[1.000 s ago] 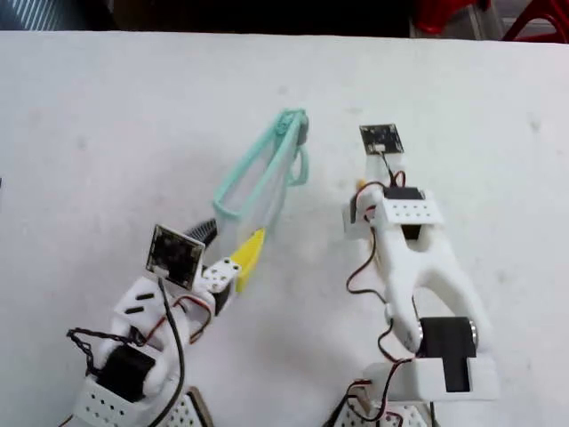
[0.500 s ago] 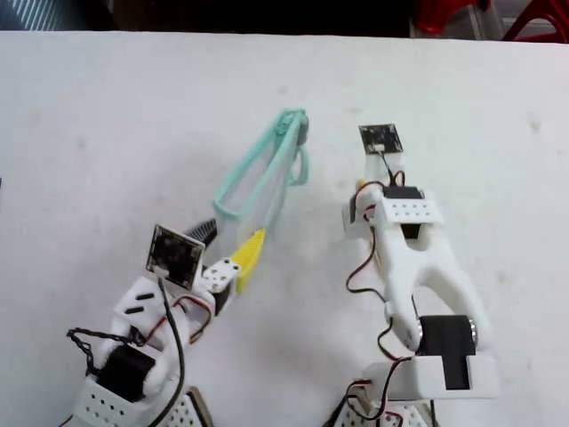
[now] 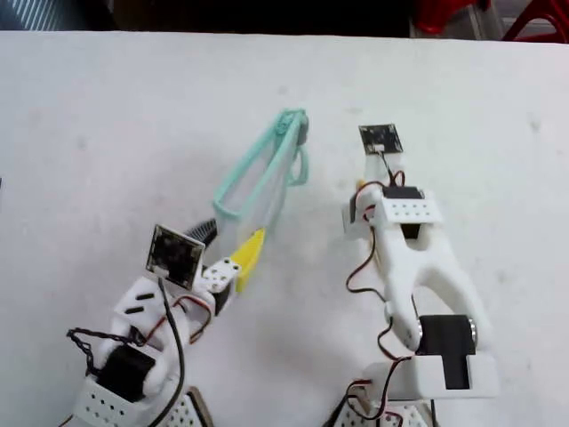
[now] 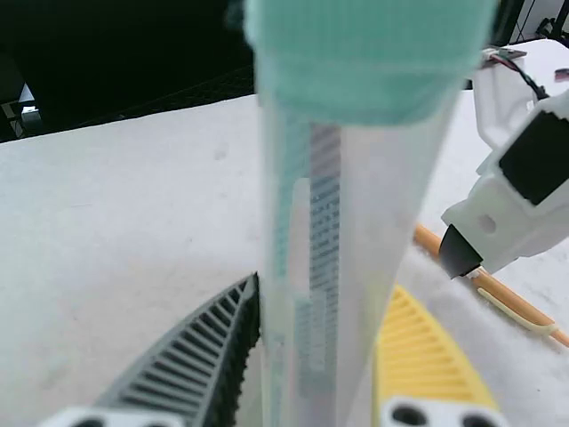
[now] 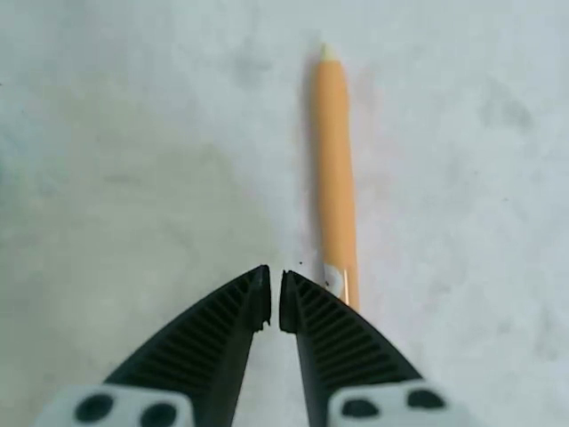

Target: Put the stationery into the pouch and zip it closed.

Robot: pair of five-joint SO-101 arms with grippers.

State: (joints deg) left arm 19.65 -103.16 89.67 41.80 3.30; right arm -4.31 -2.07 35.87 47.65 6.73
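A clear pouch [image 3: 258, 173] with mint-green trim lies slanted on the white table, and my left gripper [image 3: 236, 229] is shut on its near end. In the left wrist view the pouch [image 4: 347, 267] stands pinched between the black finger [image 4: 213, 347] and the yellow finger [image 4: 427, 356]. An orange pen [image 5: 333, 169] lies flat on the table. My right gripper [image 5: 275, 289] hangs just over the table beside the pen's near end, shut with nothing between its fingers. The left wrist view also shows the pen [image 4: 507, 302] under the right arm's black fingertip [image 4: 462, 258].
The white table [image 3: 107, 116] stretches wide to the left and behind the pouch. The right arm's white body [image 3: 418, 267] stands close to the right of the pouch. Red chair legs [image 3: 462, 13] show beyond the far edge.
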